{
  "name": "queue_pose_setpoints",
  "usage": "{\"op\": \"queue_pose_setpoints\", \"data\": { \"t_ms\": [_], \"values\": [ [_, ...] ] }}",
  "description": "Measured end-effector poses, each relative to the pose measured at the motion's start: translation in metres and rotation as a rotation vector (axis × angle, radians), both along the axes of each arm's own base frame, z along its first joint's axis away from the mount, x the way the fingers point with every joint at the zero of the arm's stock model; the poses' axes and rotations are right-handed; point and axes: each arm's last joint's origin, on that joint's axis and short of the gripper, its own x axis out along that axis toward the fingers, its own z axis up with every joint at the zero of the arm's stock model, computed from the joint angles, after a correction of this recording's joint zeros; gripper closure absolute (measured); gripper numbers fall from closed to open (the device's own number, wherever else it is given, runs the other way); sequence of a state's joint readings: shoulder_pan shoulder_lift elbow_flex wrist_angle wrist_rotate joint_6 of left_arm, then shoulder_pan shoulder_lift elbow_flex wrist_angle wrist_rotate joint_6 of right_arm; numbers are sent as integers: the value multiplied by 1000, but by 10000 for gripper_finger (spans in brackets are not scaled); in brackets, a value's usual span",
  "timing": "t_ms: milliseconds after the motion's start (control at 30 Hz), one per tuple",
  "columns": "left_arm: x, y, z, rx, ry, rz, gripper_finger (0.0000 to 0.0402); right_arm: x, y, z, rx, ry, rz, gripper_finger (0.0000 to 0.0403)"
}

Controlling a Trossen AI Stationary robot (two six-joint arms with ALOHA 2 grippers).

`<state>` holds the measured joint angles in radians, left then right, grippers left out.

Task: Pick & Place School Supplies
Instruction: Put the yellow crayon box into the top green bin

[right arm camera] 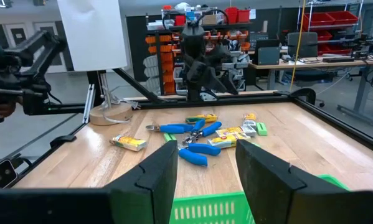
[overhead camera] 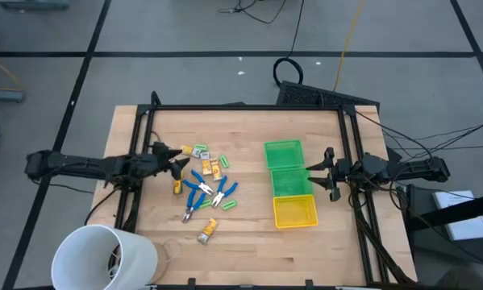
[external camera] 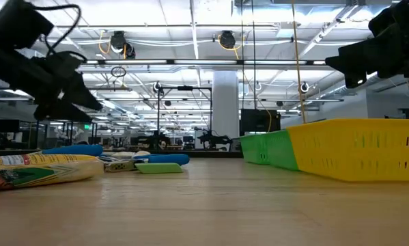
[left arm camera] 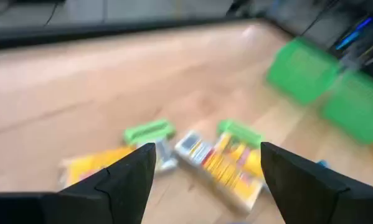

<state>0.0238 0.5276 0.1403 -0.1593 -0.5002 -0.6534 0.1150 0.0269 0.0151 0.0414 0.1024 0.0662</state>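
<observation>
The left gripper (overhead camera: 179, 161) hangs with its fingers spread wide and empty, at nine o'clock from the pile of little school things: yellow wrapped blocks (overhead camera: 208, 231), short green pieces (overhead camera: 229, 205) and blue-handled pliers (overhead camera: 199, 191). The right gripper (overhead camera: 318, 171), fingers apart and empty, sits at three o'clock of the green plastic bins (overhead camera: 283, 151), near the yellow plastic bin (overhead camera: 294, 213).

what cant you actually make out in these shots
- Print on the yellow-tan wrapped blocks: blurred in the left wrist view, too small in the high view.
- Inside of the green and yellow bins: the low view shows only the outer walls.
- Inside of the white cup: cut off by the high view's bottom edge.
</observation>
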Motion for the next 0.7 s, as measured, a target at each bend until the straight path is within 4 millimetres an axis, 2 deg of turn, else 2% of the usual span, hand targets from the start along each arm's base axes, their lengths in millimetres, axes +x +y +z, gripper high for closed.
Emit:
{"op": "queue_pose_setpoints", "data": {
  "t_ms": [200,333,433,567,700],
  "values": [
    [12,-5,15,-298,314,27,108,0,0,0,0,0,0,248],
    [16,-7,24,-493,505,165,108,0,0,0,0,0,0,248],
    [17,-9,23,-609,609,270,108,0,0,0,0,0,0,248],
    [24,-13,15,-728,669,318,108,0,0,0,0,0,0,248],
    [29,-17,6,-737,721,329,108,0,0,0,0,0,0,248]
  ]
}}
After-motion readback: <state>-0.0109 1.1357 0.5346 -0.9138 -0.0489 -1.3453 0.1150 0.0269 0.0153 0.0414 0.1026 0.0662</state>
